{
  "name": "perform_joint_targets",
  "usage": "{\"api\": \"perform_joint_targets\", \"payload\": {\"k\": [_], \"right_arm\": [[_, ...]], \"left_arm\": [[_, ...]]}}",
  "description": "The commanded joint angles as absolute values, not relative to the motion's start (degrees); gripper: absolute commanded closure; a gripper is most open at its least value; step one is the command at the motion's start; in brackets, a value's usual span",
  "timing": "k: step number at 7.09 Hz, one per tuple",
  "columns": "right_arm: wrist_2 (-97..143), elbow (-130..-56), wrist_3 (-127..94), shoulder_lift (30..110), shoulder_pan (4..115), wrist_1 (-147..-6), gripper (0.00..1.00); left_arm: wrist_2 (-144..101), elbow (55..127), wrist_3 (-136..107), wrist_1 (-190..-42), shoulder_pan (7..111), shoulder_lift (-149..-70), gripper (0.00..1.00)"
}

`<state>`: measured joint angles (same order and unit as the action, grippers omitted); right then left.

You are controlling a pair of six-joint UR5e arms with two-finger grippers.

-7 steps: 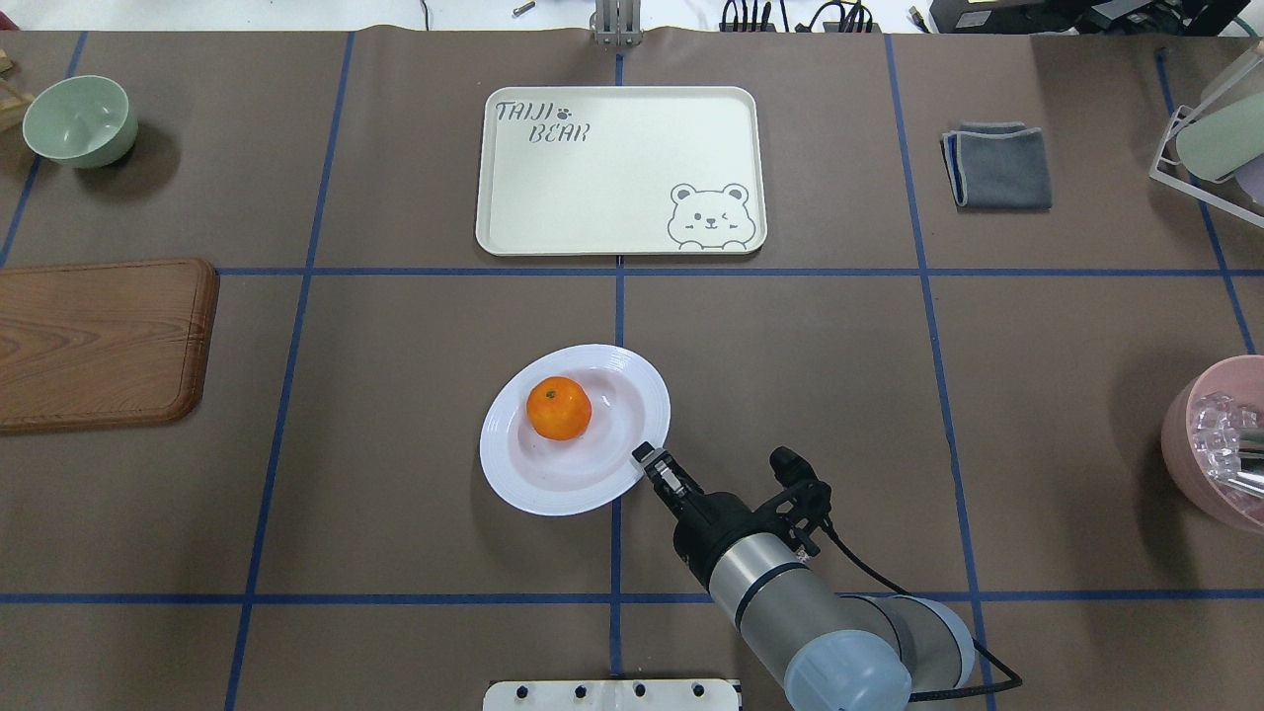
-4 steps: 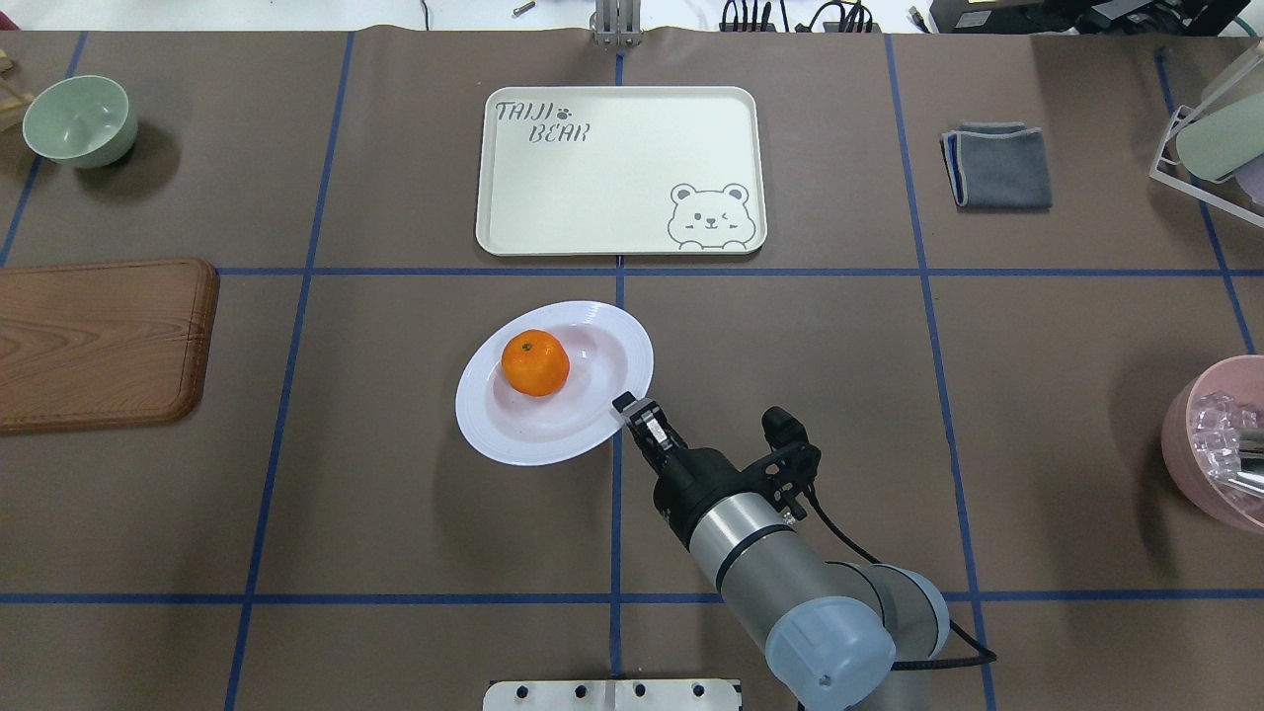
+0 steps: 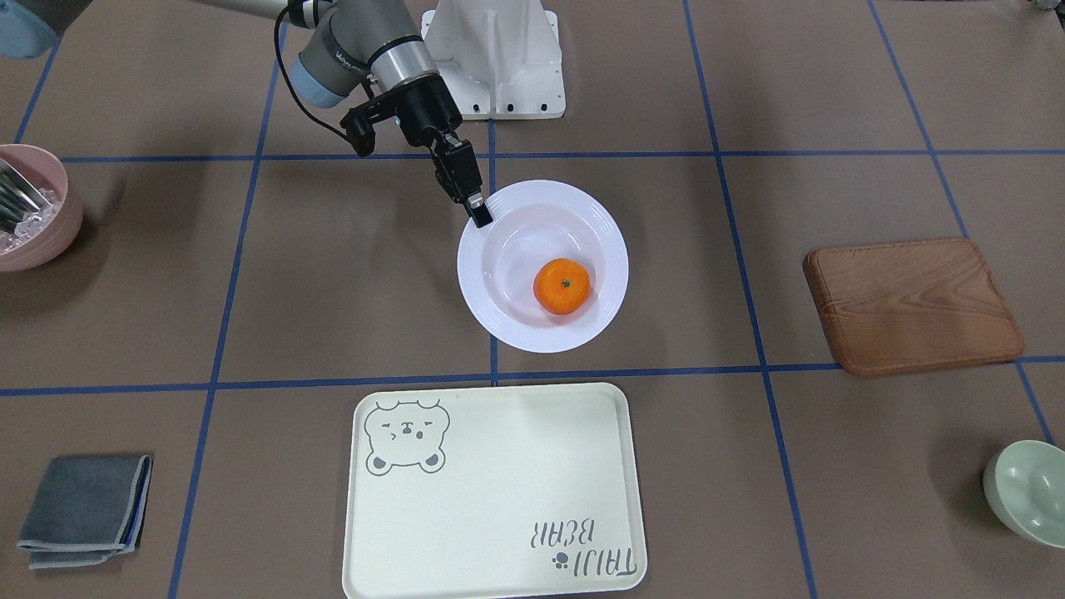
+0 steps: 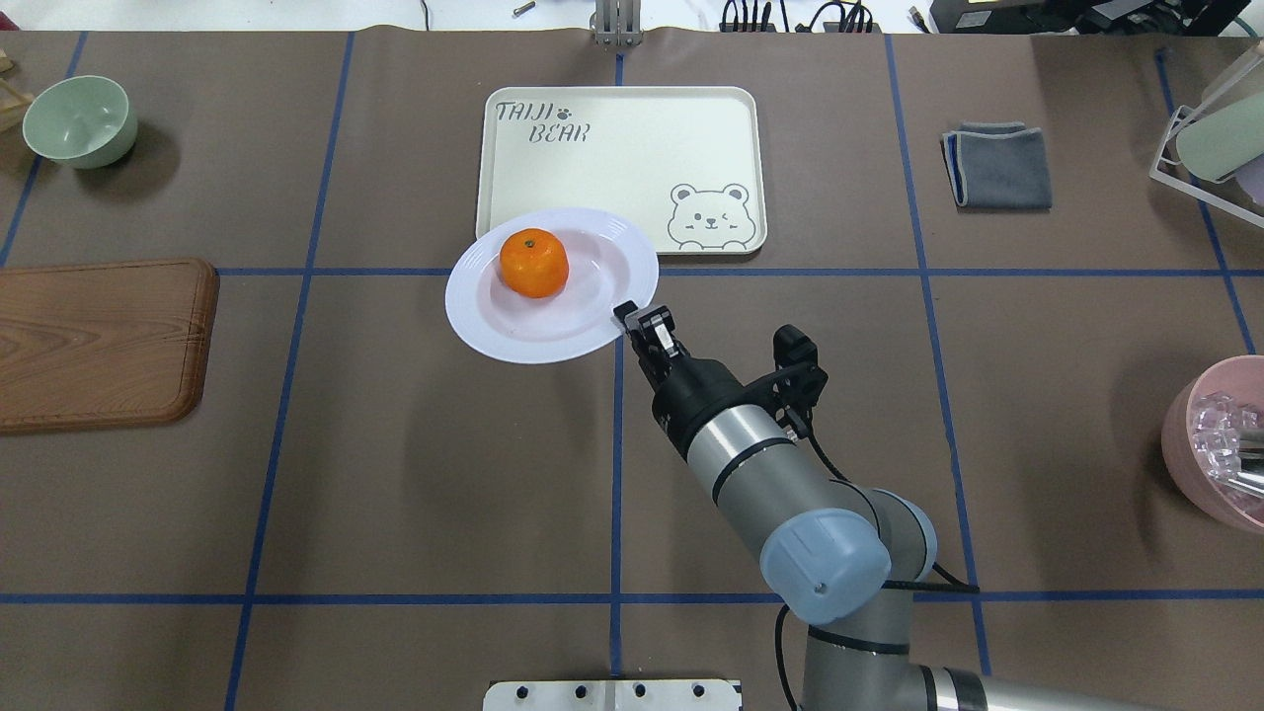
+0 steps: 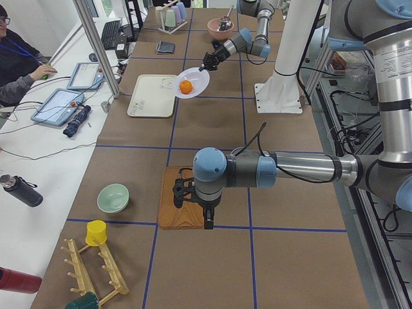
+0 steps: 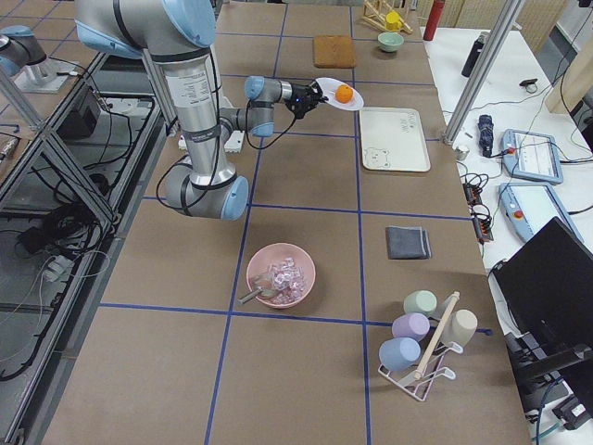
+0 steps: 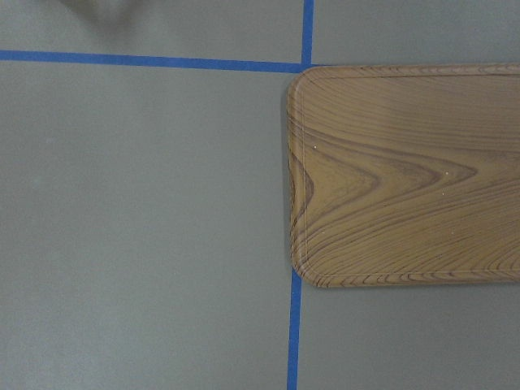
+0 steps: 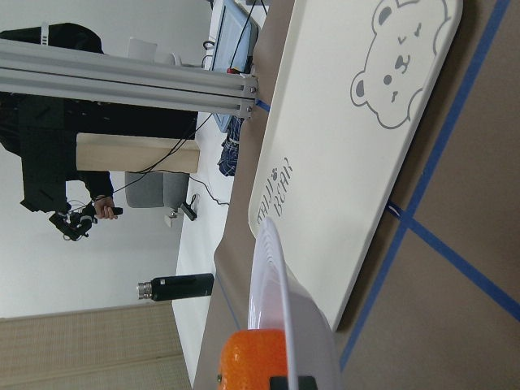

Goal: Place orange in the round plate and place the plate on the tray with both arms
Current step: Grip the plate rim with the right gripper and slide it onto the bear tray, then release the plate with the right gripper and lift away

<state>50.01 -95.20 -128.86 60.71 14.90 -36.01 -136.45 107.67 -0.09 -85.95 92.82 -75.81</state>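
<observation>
The orange (image 4: pixel 533 263) lies in the white round plate (image 4: pixel 583 331), left of its middle. My right gripper (image 4: pixel 637 318) is shut on the plate's near-right rim and holds it in the air, tilted slightly. From overhead the plate's far edge overlaps the near-left corner of the cream bear tray (image 4: pixel 620 170). The front-facing view shows the plate (image 3: pixel 516 324), the orange (image 3: pixel 562 286) and the gripper (image 3: pixel 478 215) still short of the tray (image 3: pixel 491 491). My left gripper (image 5: pixel 206 224) hangs over the wooden board (image 5: pixel 187 212); I cannot tell whether it is open or shut.
The brown wooden board (image 4: pixel 99 341) lies at the left and a mint-green bowl (image 4: pixel 79 120) at the far left. A folded grey cloth (image 4: pixel 997 165) is right of the tray. A pink bowl (image 4: pixel 1215 444) and a cup rack (image 4: pixel 1210 138) sit at the right edge.
My right gripper has carried the plate, with the orange in it, away from the robot and up to the tray's near-left corner.
</observation>
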Motion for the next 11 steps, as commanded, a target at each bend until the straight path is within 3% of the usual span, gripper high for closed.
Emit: {"api": "perform_joint_targets", "payload": {"k": [1, 2, 5, 7, 9, 10, 11], "right_arm": [[50.5, -79.0, -136.9, 51.6, 21.9, -36.6, 1.0], [50.7, -71.1, -139.9, 47.2, 24.5, -36.9, 1.0], [51.0, -57.4, -147.5, 37.8, 29.1, -43.1, 1.0], [51.1, -55.5, -148.9, 37.3, 29.0, -43.2, 1.0], [51.2, -55.9, -148.1, 37.8, 27.8, -43.3, 0.77], [51.0, -56.3, -145.5, 37.9, 27.1, -43.4, 0.59], [51.3, -58.5, -139.4, 38.4, 26.5, -43.3, 0.19]], "left_arm": [[-136.4, 107.9, -0.1, -86.0, 92.9, -75.7, 0.02], [-136.4, 107.9, -0.1, -86.0, 92.9, -75.8, 0.02], [-136.4, 107.8, -0.2, -85.9, 92.7, -76.3, 0.02], [-136.5, 107.8, -0.2, -85.9, 92.6, -76.6, 0.02], [-136.5, 107.7, -0.3, -85.8, 92.5, -76.8, 0.02], [-136.5, 107.6, -0.3, -85.8, 92.5, -76.9, 0.02], [-136.5, 107.3, -0.2, -85.9, 92.5, -77.0, 0.02]]}}
